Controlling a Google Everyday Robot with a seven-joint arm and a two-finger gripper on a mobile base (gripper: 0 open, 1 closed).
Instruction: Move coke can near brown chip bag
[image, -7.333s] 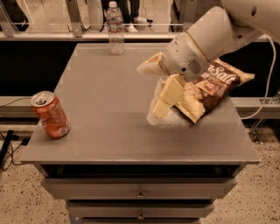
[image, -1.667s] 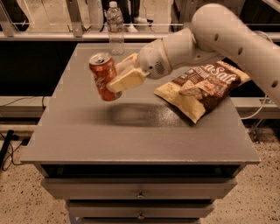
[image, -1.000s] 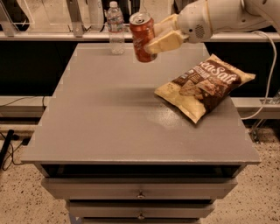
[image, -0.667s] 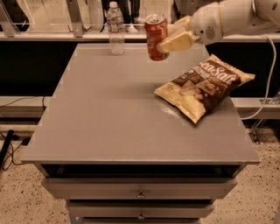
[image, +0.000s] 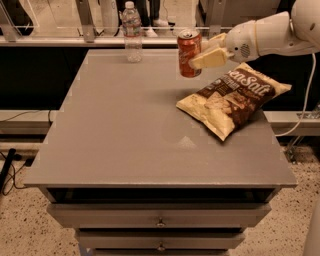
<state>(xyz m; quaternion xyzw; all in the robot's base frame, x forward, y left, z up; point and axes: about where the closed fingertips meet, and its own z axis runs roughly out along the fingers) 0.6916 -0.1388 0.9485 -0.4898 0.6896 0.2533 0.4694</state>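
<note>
Red-orange can (image: 188, 50) is pinched in your hand (image: 199, 54), upright with its silver top up, over the far part of the counter (image: 125, 135), right of the middle. You can see one cream finger (image: 209, 58) pressed across the can's right side and the other behind it. The can looks lifted clear of the surface, with a faint shadow below it. The arm (image: 265, 35) comes in from beyond the far right corner. Just below and to the right of the can, the bag (image: 232, 97) lies flat along the right edge, not touching the can. A bottle (image: 132, 31) stands at the far edge, left of the can. Two drawers (image: 160, 220) show under the near edge.
</note>
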